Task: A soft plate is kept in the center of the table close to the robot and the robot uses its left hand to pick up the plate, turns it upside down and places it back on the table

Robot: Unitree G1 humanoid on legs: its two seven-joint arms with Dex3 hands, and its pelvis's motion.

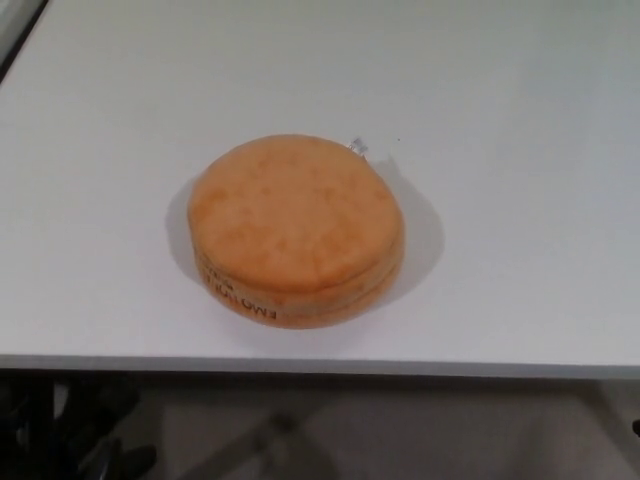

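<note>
White table wide open all round; orange soft plate sits flat near its front edge. Left hand low below that edge, finger state unclear.

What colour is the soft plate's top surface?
Mottled orange, with darker blotches, on the soft plate; shows best in the head view.

- Left hand hangs low, below the near edge of the worktop, dark and blurred; its fingers cannot be made out.
- Right hand not in view.
</note>
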